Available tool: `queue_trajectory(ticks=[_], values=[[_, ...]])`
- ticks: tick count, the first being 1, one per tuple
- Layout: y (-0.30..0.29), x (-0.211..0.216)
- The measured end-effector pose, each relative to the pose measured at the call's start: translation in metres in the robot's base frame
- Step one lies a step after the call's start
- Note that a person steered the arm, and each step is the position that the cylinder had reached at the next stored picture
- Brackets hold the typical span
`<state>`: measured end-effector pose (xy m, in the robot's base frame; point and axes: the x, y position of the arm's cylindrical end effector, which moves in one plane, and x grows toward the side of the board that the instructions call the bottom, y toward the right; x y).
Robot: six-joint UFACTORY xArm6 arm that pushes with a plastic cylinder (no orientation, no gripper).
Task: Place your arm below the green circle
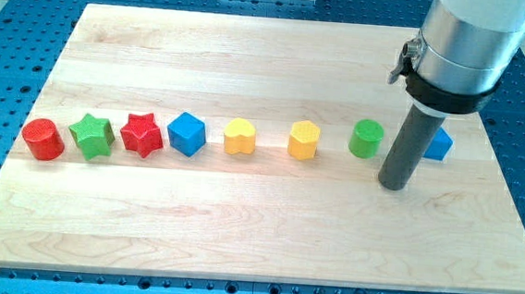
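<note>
green circle (367, 139) — my tip (393, 185) just right, lower

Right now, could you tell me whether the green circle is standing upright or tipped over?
Upright: the green circle shows its flat round top, resting on the board, left of my tip.

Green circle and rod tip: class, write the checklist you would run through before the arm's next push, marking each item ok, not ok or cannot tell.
1. Green circle found, seventh in the row from the view's left: ok.
2. My tip visible on the board: ok.
3. Tip directly below the green circle: not ok; it sits toward the view's right and a little lower.
4. Tip apart from the green circle: ok, a gap shows.
5. Blue block behind the rod untouched: cannot tell, partly hidden.
6. Yellow block out of the path: ok.
</note>
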<state>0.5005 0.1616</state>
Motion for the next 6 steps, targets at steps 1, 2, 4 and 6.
queue_trajectory(ticks=[1,2,4,6], values=[[0.0,0.0],[-0.0072,0.0],[-0.007,0.0],[-0.0087,0.0016]])
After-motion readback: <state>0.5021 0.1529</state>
